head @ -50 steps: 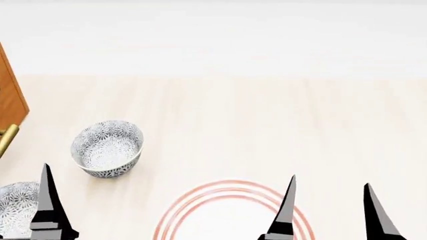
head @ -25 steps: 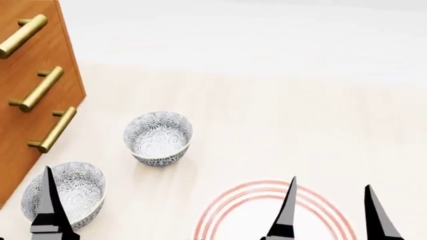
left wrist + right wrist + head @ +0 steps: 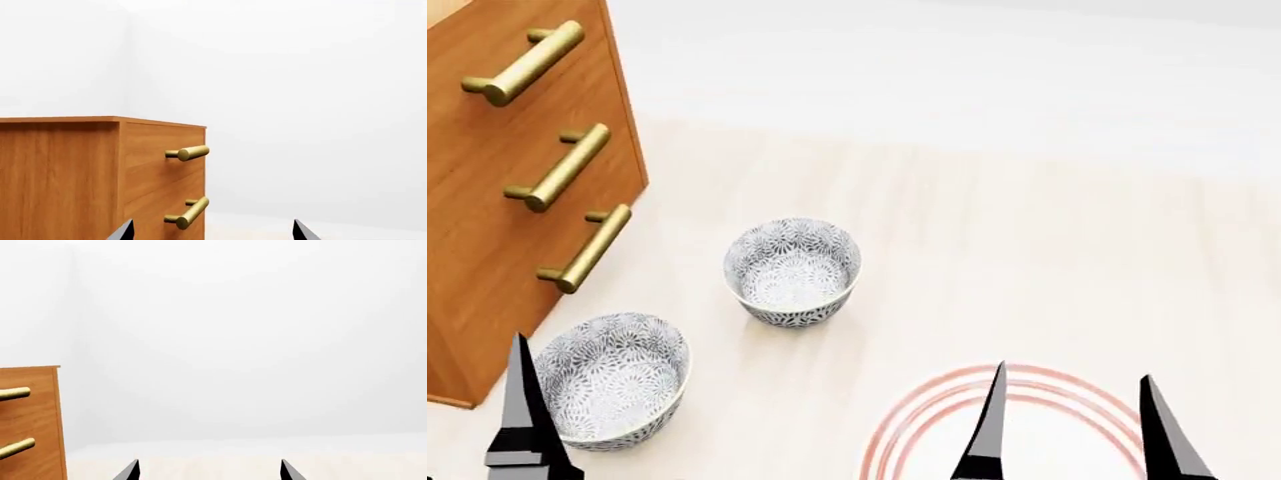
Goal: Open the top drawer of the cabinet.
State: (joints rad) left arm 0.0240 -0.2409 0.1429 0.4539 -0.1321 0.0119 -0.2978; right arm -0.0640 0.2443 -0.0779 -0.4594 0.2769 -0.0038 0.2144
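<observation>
Standing at the table's far left, the cabinet [image 3: 507, 190] has its top drawer [image 3: 501, 75] flush and closed. Both the left gripper [image 3: 210, 232] and right gripper [image 3: 1068, 430] hover nearby with fingers spread, holding nothing.

Two grey-patterned ceramic bowls sit on the pale wooden tabletop [image 3: 1068, 230] before the orange-brown wooden cabinet [image 3: 481, 250]: the nearer bowl [image 3: 611, 378] just beside its base, the farther bowl [image 3: 793, 271] a little apart. The brass bar handle of the top drawer [image 3: 523, 63] juts out unobstructed, with open tabletop to the right.
</observation>
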